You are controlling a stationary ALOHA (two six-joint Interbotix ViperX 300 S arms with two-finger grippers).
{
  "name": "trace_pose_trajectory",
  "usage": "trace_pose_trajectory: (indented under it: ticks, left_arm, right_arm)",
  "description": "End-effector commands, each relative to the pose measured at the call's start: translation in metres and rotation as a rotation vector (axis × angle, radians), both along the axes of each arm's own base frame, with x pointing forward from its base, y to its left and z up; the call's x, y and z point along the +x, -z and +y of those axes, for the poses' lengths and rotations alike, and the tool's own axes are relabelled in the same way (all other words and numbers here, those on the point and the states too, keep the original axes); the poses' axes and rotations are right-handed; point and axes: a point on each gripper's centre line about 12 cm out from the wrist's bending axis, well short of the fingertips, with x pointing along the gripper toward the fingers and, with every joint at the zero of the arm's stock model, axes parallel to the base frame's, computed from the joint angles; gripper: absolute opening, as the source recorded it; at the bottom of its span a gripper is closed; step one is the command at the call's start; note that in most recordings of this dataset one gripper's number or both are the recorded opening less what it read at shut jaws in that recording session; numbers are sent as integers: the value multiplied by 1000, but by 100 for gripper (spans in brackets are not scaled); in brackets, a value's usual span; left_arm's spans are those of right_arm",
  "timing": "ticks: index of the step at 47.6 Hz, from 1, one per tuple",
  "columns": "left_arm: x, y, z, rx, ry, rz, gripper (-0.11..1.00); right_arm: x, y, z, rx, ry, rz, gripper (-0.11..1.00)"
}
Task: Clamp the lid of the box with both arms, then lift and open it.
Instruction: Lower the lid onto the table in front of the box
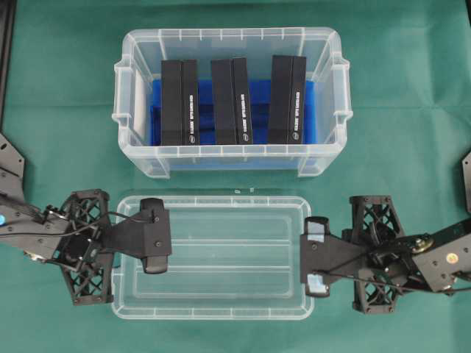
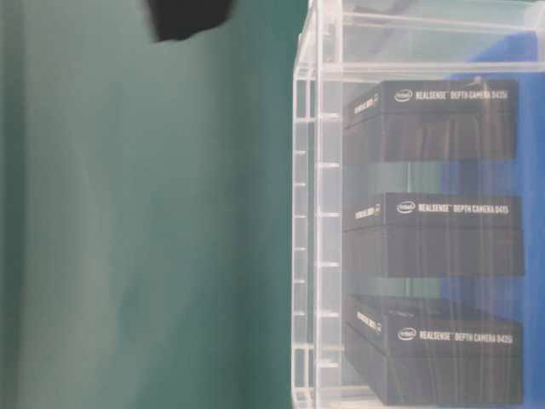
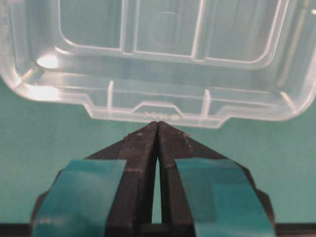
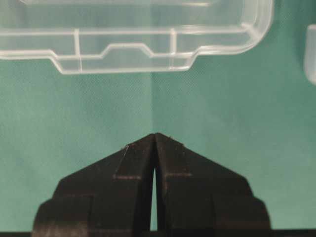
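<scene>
Boxes: one deep clear plastic tub [image 1: 229, 158] with a blue liner [image 1: 310, 110], open-topped, toward the far edge of the table.
Cases: three upright black rectangular cases [image 1: 179, 101] in a row inside the tub.
Lids: one flat clear ribbed plastic lid [image 1: 221, 257], lying on the cloth just in front of the tub, apart from it.
Arms: two black lattice-wristed arms, one at each short end of the lid.
Left gripper [image 3: 158, 123]: teal-taped, tips pressed together, just short of the lid's tab, grasping nothing.
Right gripper [image 4: 155, 134]: clenched on nothing, apart from the lid's edge.
Surface: one green cloth-covered table [image 1: 66, 88].
</scene>
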Motion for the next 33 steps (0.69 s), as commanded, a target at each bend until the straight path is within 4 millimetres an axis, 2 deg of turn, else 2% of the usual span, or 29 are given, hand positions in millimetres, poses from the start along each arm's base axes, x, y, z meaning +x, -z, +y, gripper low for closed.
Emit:
trace_pose_trajectory:
  ticks: [1,10,33]
  left_arm:
    - [3,-1,-2,-8,3,-18,1]
    - [1,6,-2,-8,-9,-8,1]
    - [-1,7,-2,-11,-29,-4,1]
  right_arm:
    - [-1,3,1,23,11,-21,0]
    - [-6,16,0,50,14,-36,0]
    - [-5,16,1,56,8,-51,0]
